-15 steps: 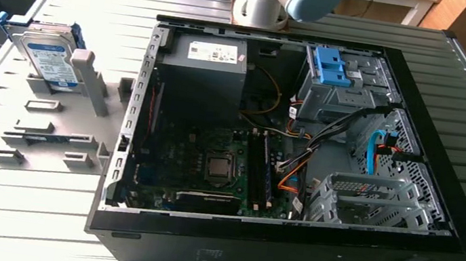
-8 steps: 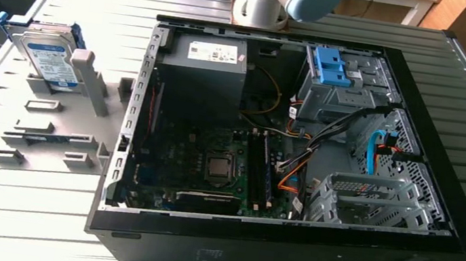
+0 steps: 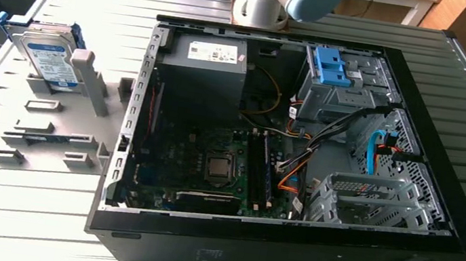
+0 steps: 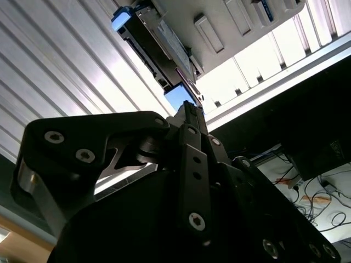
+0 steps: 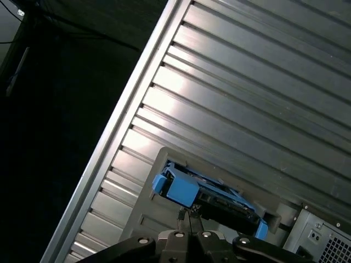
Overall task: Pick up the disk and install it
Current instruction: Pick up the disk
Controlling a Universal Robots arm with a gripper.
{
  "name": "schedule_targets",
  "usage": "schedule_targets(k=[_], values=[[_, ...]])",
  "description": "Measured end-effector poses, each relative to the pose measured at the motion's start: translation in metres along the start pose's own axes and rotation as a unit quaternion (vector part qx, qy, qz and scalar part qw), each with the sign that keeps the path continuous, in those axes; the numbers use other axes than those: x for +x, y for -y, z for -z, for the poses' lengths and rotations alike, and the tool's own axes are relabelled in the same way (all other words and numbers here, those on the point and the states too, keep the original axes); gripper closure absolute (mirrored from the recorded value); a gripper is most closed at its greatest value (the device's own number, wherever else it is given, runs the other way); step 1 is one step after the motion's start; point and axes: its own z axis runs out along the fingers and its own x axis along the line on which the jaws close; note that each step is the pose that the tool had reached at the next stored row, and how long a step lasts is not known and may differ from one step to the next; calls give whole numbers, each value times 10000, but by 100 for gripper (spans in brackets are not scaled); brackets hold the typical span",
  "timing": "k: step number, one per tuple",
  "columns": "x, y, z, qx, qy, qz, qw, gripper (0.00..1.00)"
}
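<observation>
Hovering over the disk [image 5: 211, 198], the end effector [image 5: 185, 212] has its two fingers pressed together at the tips in both wrist views, with nothing held between them. In the first wrist view the fingertips line up with the disk's blue carrier rail; contact cannot be judged there. In the exterior view the disk [image 3: 49, 58] stands on edge, tilted back, label facing out, in a grey holder [image 3: 60, 127] on the ribbed metal table [image 3: 95, 2]. The holder sits at the exterior view's left of the open computer case [image 3: 442, 201], just beside its side wall. Inside the case, a grey power-supply box [image 3: 204, 65] lies at the far side, a bare blue bracket [image 3: 332, 66] sits on the drive cage toward the exterior view's right, and the mainboard [image 3: 209, 168] lies nearer the camera. The arm's base [image 3: 265, 1] rises behind the case.
</observation>
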Motion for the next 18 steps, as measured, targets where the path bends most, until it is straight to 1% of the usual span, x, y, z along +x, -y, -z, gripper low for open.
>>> schedule_targets(k=[12, 17, 18], values=[[0, 0, 0, 2, -7, 254, 9997, 89], [0, 0, 0, 3, -9, 362, 9993, 89], [0, 0, 0, 4, -12, 441, 9990, 89]])
